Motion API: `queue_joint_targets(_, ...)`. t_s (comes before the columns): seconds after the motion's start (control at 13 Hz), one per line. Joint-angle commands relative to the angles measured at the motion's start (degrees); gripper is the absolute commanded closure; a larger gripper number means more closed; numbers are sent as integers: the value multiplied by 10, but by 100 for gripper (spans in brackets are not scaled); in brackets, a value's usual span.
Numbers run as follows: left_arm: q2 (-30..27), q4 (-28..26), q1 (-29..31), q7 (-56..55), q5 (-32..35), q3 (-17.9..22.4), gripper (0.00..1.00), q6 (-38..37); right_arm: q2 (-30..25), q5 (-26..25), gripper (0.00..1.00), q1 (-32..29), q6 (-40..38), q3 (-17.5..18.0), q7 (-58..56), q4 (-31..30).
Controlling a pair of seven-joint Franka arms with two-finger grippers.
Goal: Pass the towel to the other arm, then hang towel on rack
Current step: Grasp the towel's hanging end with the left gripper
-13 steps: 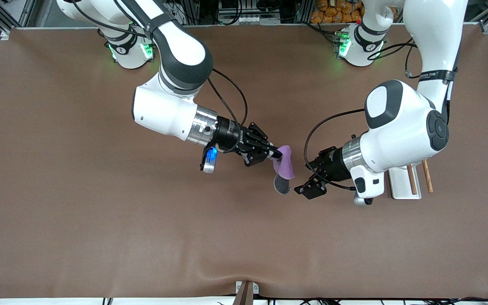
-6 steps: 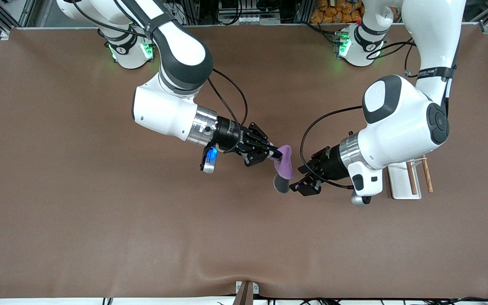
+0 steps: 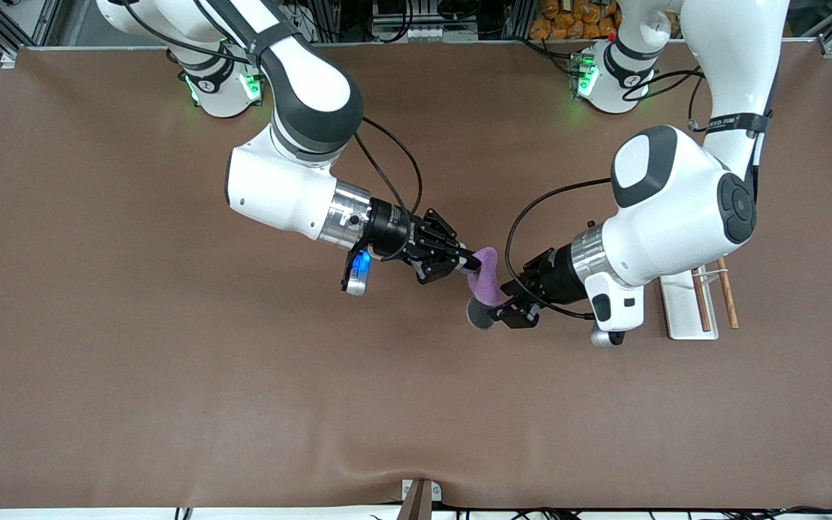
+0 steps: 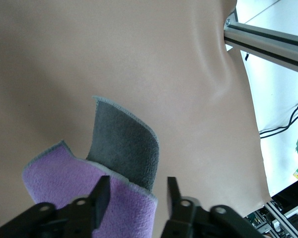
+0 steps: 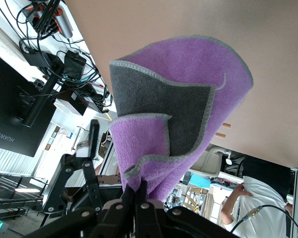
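While the right hand [image 3: 471, 264] pinches one towel [image 3: 487, 278], the left hand [image 3: 497, 307] gapes around its edge beside one rack [image 3: 685, 313].

Brown table [image 3: 170, 375], slight ripple at front edge. Rack [image 3: 687, 307] sits toward left arm's end.

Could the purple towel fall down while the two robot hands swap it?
Yes, it might. The right gripper pinches only the top edge of the towel, so the rest hangs loose. The left gripper is open with the hanging edge between its fingers; if it shuts on too little cloth, or the right one lets go too early, the towel could drop to the table. A poor grip could also make hanging it on the rack harder.
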Motion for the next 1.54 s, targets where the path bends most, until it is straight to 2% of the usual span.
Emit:
queue_joint_targets(0.0,1,7,-5,-15,-8,1,58,2,15,9,100,8,4,-6,7,24)
queue_joint_targets(0.23,-1,8,-3,-14,-7,2,72,-2,15,9,100,8,4,-6,7,24)
queue_joint_targets(0.54,-2,7,-4,-15,-7,1,82,-4,15,8,100,8,4,-6,6,23)
queue_joint_targets(0.77,-7,7,-2,-15,-6,2,100,-5,15,8,100,8,3,-6,6,23)
queue_joint_targets(1.15,-20,7,6,-1,0,3,100,-6,14,8,100,7,3,-6,6,23)
queue_joint_targets(1.31,-27,7,8,16,1,8,100,-19,11,8,40,5,-2,-6,5,23)
queue_joint_targets(1.38,-27,6,11,23,1,8,100,-23,10,5,0,5,-3,-7,4,21)
queue_joint_targets(1.46,-28,4,11,23,2,8,100,-26,9,-2,0,5,-3,-8,4,21)
